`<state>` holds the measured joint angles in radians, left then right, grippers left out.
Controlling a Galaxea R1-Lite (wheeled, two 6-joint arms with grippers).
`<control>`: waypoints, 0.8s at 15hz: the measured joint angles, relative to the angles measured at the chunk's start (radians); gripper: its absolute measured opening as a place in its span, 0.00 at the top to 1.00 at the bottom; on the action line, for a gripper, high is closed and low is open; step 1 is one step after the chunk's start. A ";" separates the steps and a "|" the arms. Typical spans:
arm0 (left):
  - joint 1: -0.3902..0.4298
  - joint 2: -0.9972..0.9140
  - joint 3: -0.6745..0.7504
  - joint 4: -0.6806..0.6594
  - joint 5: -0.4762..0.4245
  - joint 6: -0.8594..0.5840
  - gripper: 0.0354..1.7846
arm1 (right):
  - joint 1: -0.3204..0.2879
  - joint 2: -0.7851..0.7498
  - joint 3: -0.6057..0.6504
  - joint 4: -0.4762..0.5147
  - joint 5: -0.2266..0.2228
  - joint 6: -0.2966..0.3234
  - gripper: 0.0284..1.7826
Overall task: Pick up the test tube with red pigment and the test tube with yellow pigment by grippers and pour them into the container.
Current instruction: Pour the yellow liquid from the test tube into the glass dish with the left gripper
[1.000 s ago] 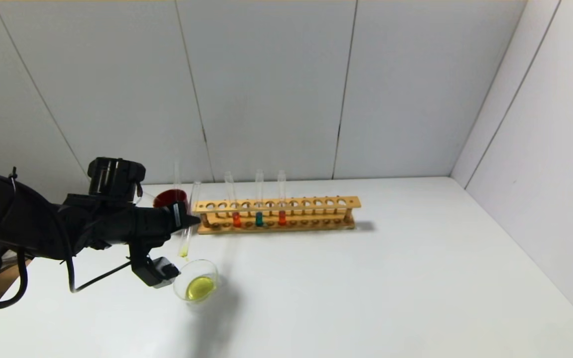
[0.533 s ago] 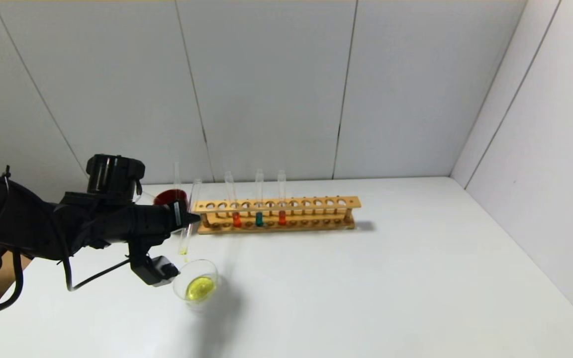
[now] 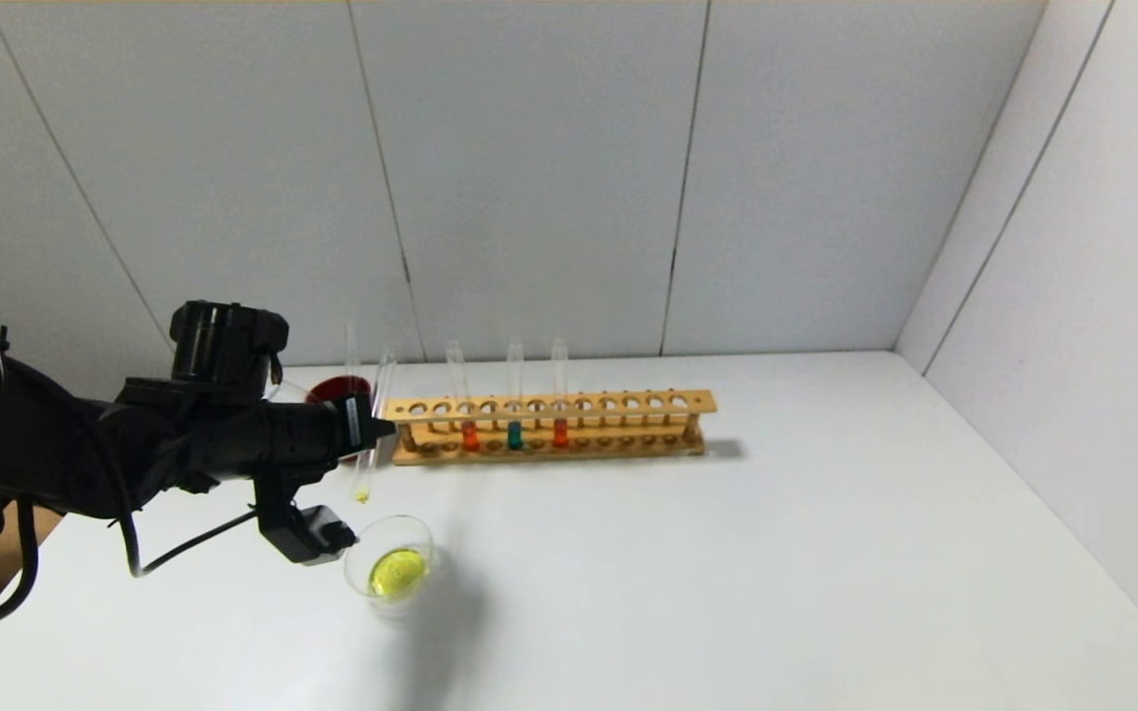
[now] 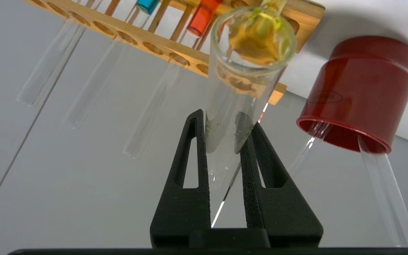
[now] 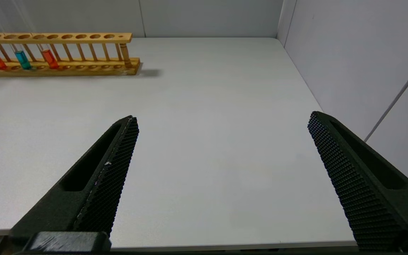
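The left gripper [image 3: 376, 429] is clamped on the test tube with yellow pigment [image 3: 372, 425], its fingers [image 4: 190, 166] pinching the glass, which stands nearly upright with a trace of yellow at the bottom. Just below and in front of it on the white table [image 3: 727, 553] sits the container [image 3: 389, 558], holding yellow liquid. Just behind it stands a dark red cup [image 3: 337, 392]. To its right is the wooden rack [image 3: 549, 425], where the test tube with red pigment [image 3: 468, 415] stands. The right gripper [image 5: 221, 170] hangs wide open over bare table, well apart.
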<state>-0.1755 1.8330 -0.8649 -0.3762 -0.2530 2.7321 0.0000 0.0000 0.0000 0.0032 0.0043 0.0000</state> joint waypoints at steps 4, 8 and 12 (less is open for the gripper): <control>-0.004 -0.011 -0.003 -0.003 0.010 0.012 0.84 | 0.000 0.000 0.000 0.000 0.000 0.000 0.02; -0.010 -0.022 -0.001 -0.009 0.017 0.013 0.84 | 0.000 0.000 0.000 0.000 0.000 0.000 0.02; -0.026 -0.047 0.001 -0.011 0.059 0.013 0.84 | 0.000 0.000 0.000 0.000 0.000 0.000 0.02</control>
<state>-0.2019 1.7857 -0.8638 -0.3877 -0.1943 2.7449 0.0000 0.0000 0.0000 0.0028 0.0038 0.0000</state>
